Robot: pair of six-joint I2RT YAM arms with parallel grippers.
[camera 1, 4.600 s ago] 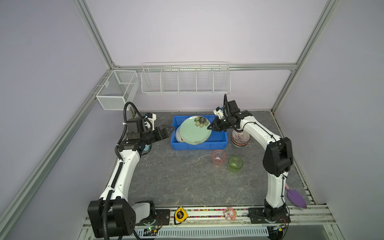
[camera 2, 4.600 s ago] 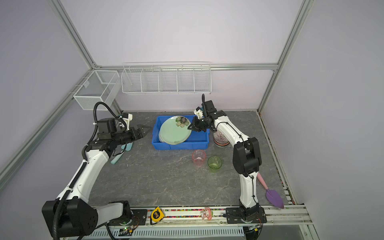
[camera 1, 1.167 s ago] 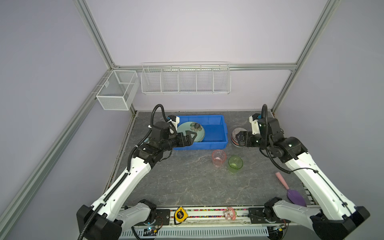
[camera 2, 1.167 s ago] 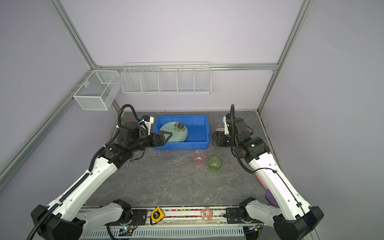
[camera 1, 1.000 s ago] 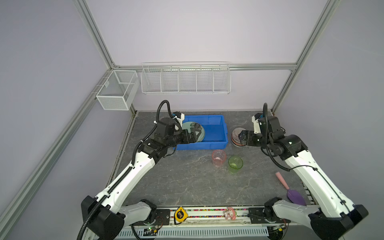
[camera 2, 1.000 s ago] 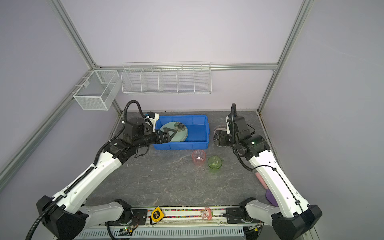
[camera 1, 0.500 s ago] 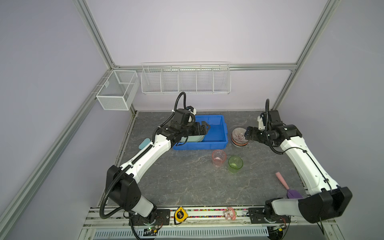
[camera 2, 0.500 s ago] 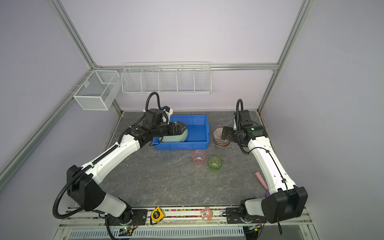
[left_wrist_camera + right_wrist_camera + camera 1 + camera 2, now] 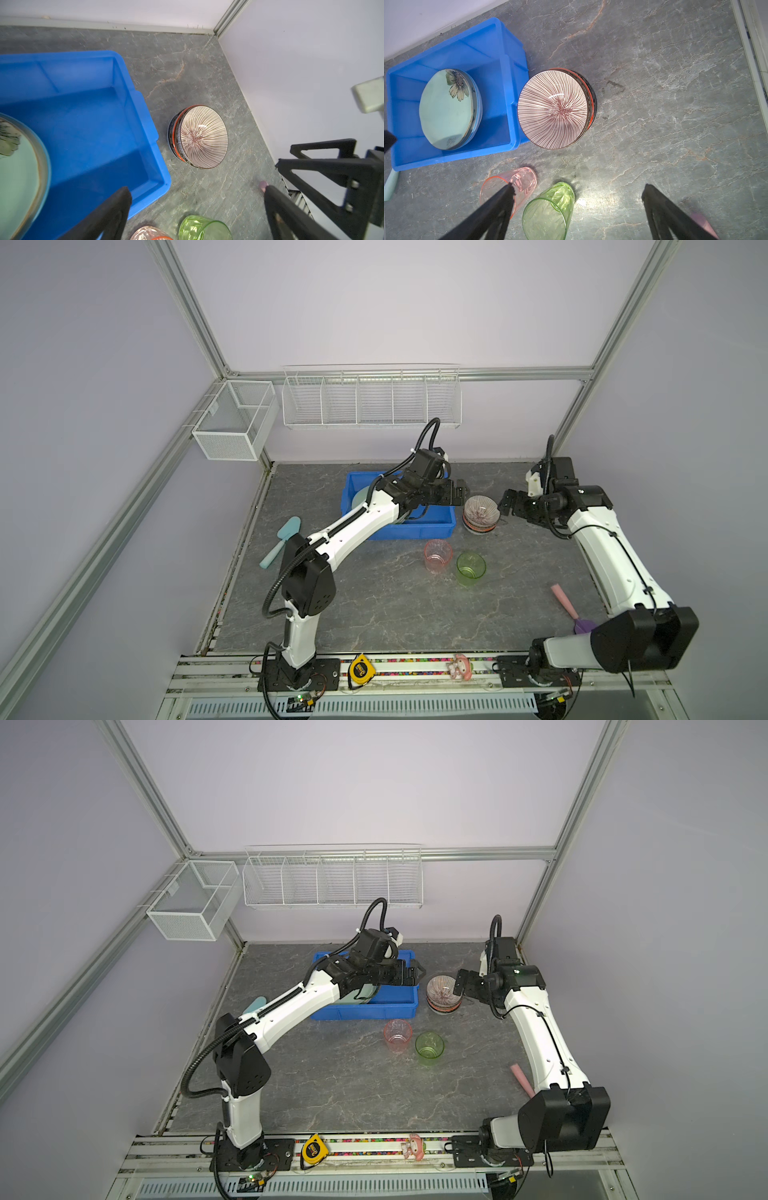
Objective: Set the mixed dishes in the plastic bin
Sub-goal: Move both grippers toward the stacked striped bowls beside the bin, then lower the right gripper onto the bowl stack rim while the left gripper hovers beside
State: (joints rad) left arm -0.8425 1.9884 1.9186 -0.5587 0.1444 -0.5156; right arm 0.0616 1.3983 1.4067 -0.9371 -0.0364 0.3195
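The blue plastic bin (image 9: 415, 527) (image 9: 365, 1011) (image 9: 512, 83) holds a stack of plates with a pale green flower plate (image 9: 446, 108) on top. A stack of patterned bowls (image 9: 481, 512) (image 9: 444, 992) (image 9: 202, 136) (image 9: 552, 109) stands on the table just right of the bin. In front of them stand a pink cup (image 9: 437, 556) (image 9: 517, 185) and a green cup (image 9: 470, 568) (image 9: 548, 209). My left gripper (image 9: 459, 495) (image 9: 196, 190) hangs open and empty over the bin's right end, close to the bowls. My right gripper (image 9: 505, 502) (image 9: 578, 187) is open and empty just right of the bowls.
A teal scoop (image 9: 282, 539) lies left of the bin. A purple scoop with a pink handle (image 9: 565, 601) lies by the right arm. White wire baskets (image 9: 370, 398) hang on the back wall. A tape measure (image 9: 359, 670) and a small toy (image 9: 459, 670) sit on the front rail.
My left gripper has travelled right, from beside the plates to the bin's right end. The right gripper has opened and moved from over the bin to beside the bowls while that arm swung toward the right wall.
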